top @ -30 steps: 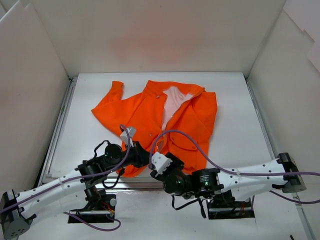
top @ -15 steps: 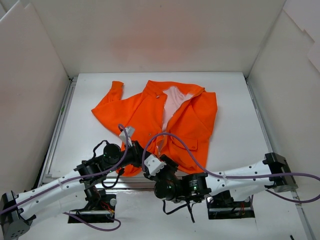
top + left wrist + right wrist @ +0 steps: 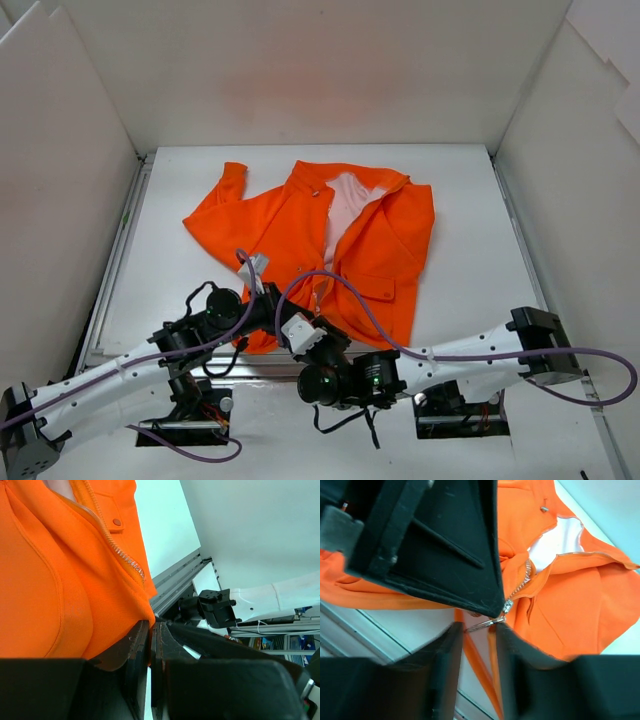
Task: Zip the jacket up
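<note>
The orange jacket [image 3: 345, 235] lies flat on the white table, collar far, pale lining showing at the open top, white zipper down the front. My left gripper [image 3: 278, 312] is shut on the jacket's bottom hem beside the zipper; in the left wrist view [image 3: 151, 626] orange fabric [image 3: 60, 580] is pinched between the jaws, with zipper teeth [image 3: 122, 555] above. My right gripper [image 3: 312, 326] is open at the hem just right of it. In the right wrist view [image 3: 477, 630] the metal zipper pull [image 3: 485, 624] lies across the gap at its fingertips [image 3: 517, 647], below the slider [image 3: 508, 606].
White walls enclose the table on three sides. A metal rail [image 3: 250, 368] runs along the near table edge, right under both grippers; it also shows in the left wrist view [image 3: 175, 577]. The left gripper's black body [image 3: 445, 545] fills the top of the right wrist view.
My right arm has shifted slightly left and its gripper has stayed at the jacket's bottom hem, close beside the left gripper. The left gripper and jacket have stayed put.
</note>
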You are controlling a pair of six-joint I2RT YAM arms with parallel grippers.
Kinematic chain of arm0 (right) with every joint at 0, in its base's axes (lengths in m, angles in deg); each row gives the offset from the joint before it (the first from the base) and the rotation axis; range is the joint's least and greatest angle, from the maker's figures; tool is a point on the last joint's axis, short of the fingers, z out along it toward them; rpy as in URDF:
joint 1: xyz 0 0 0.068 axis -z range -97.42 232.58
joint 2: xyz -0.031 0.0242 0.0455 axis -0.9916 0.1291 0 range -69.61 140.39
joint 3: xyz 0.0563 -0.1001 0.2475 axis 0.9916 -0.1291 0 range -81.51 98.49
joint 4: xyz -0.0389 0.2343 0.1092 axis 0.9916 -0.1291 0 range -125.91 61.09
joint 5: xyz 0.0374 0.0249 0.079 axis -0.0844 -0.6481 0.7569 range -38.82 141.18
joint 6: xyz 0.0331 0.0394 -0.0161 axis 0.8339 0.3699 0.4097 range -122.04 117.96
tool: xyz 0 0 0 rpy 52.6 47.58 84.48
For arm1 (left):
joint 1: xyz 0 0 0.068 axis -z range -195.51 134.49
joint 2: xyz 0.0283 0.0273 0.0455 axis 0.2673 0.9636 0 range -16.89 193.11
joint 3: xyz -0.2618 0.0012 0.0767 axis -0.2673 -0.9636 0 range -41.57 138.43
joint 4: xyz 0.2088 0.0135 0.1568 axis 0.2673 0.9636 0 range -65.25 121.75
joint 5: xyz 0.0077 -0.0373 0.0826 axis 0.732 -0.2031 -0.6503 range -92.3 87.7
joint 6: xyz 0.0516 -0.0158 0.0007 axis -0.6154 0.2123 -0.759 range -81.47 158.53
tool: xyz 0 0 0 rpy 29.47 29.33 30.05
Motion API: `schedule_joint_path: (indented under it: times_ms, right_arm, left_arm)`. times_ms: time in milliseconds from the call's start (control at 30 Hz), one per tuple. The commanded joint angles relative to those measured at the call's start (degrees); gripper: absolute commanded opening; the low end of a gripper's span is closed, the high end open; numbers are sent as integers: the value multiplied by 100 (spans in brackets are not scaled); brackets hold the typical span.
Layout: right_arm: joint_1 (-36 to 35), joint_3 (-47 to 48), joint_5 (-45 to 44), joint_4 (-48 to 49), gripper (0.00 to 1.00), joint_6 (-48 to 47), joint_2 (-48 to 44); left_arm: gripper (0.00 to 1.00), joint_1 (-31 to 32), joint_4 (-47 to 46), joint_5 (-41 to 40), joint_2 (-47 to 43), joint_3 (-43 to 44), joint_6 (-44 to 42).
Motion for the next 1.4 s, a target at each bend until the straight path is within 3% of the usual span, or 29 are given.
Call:
schedule_joint_path:
  times_ms: [0, 67, 100, 267, 700, 967, 1367]
  right_arm:
    - [-53, 215, -544, 38, 24, 302, -105]
    - [-45, 224, -526, -68, 20, 354, -140]
    - [-53, 233, -491, -94, 11, 372, -158]
    - [-89, 215, -78, -191, 0, 390, -438]
    - [-80, 66, 607, -235, 0, 407, -1045]
    - [-80, 145, 1170, -235, 0, 223, -1177]
    - [693, 153, 1363, -15, 0, 205, -1503]
  left_arm:
    - [0, -20, -524, 166, -159, 135, 94]
    - [0, -20, -506, 157, -159, 143, 76]
    - [0, -20, -497, 157, -159, 144, 76]
    - [0, -20, -445, 166, -115, 135, 67]
    - [0, -20, -392, 192, -203, 47, 41]
    - [0, -20, 275, 131, -265, 196, -319]
    - [0, 94, 1137, 43, -546, 249, -732]
